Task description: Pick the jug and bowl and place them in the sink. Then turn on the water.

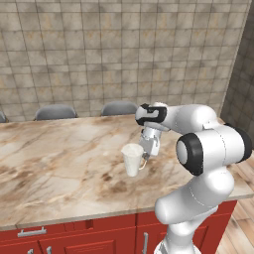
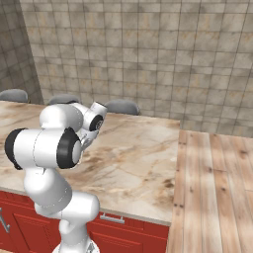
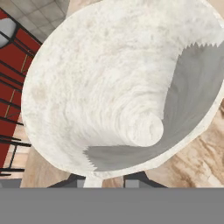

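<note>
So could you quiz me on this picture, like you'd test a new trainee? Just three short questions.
1. True or false: the jug stands upright on the marble counter.
2. Which part of the jug is the gripper at: a) the base, b) the handle side near the rim, c) the far side?
3. Fill in: the cabinet fronts under the counter are ____.

Key: 1 true. 2 b; its jaws have closed in on the handle side, though whether the grip is firm cannot be told. 3 red.
</note>
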You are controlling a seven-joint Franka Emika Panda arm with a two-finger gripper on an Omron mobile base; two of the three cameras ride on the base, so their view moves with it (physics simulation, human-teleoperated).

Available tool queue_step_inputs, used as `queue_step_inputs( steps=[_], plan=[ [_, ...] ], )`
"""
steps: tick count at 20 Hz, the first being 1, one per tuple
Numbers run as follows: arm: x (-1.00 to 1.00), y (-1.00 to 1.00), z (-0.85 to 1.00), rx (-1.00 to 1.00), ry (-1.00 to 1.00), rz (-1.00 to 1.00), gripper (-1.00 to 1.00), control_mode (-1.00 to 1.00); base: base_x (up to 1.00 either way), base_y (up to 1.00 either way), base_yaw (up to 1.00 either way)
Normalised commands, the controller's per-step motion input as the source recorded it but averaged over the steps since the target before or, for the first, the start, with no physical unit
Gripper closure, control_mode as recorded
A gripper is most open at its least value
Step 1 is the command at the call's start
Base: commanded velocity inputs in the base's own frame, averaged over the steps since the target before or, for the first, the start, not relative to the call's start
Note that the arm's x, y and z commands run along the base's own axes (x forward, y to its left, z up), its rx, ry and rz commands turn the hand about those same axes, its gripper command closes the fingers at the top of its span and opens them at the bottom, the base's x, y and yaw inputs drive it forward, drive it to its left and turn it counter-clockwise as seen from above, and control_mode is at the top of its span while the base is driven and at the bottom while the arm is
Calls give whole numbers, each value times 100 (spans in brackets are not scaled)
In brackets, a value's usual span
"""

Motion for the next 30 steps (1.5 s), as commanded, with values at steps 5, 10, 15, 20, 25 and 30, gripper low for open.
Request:
queue_step_inputs(
  steps=[5,10,15,20,25,30],
  plan=[
    [0,0,0,0,0,0,100,-100,0,0,0],
    [0,0,0,0,0,0,100,-100,0,0,0],
    [0,1,12,0,0,0,100,-100,0,0,0],
    [0,0,31,0,0,0,100,-100,0,0,0],
    [0,0,38,0,0,0,100,-100,0,0,0],
    [0,0,31,0,0,0,100,-100,0,0,0]
  ],
)
